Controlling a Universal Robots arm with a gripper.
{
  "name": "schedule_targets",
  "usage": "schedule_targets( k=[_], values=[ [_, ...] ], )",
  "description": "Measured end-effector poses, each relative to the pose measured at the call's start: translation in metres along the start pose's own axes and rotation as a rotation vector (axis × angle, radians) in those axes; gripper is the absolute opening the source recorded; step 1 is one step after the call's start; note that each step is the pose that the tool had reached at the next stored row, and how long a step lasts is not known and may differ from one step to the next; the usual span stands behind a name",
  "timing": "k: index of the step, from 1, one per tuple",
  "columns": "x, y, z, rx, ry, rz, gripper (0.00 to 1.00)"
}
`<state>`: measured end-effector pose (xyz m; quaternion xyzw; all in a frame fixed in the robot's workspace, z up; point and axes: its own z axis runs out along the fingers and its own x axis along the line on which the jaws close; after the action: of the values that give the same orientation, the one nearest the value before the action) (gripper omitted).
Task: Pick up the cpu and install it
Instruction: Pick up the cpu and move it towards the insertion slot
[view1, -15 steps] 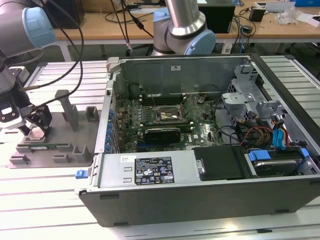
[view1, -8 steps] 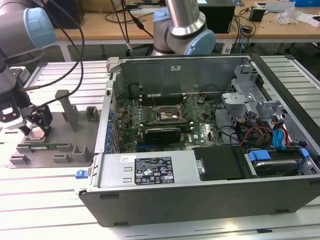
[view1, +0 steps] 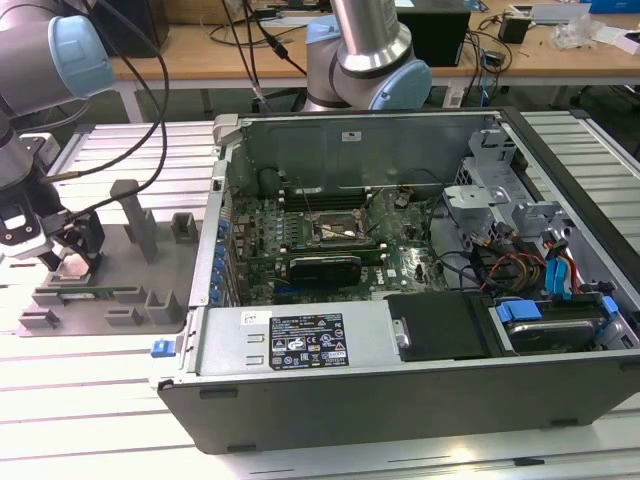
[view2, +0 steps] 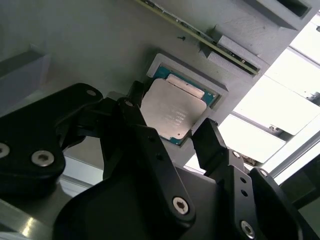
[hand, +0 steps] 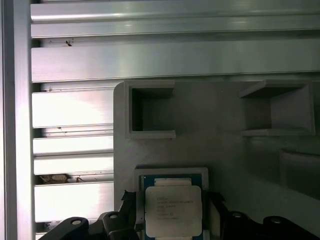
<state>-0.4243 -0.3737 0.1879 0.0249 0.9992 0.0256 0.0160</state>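
Your end effector (view2: 171, 115) stands wide, straddling the cpu (view2: 170, 106). It lies unlifted in the tray (view2: 75, 40); installing remains undone.

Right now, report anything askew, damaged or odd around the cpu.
Nothing stands out. The cpu lies flat and square in its recess in the grey fixture tray, with no visible damage to its top plate. The open tool straddles it, one finger on either side.
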Motion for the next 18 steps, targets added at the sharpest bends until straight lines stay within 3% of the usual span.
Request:
schedule_targets(
  k=[3, 7, 9, 15, 18],
  values=[
    [0.0, 0.0, 0.0, 0.0, 0.0001, 0.0, 0.55],
    [0.0, 0.0, -0.0001, 0.0, 0.0, 0.0, 0.55],
    [-0.0002, 0.0004, -0.0069, 0.0, 0.0001, 0.0, 0.55],
    [-0.0005, 0.0009, -0.018, 0.0, 0.0001, 0.0, 0.55],
    [-0.0009, 0.0015, -0.028, 0.0001, 0.0001, 0.0, 0.55]
  ],
)
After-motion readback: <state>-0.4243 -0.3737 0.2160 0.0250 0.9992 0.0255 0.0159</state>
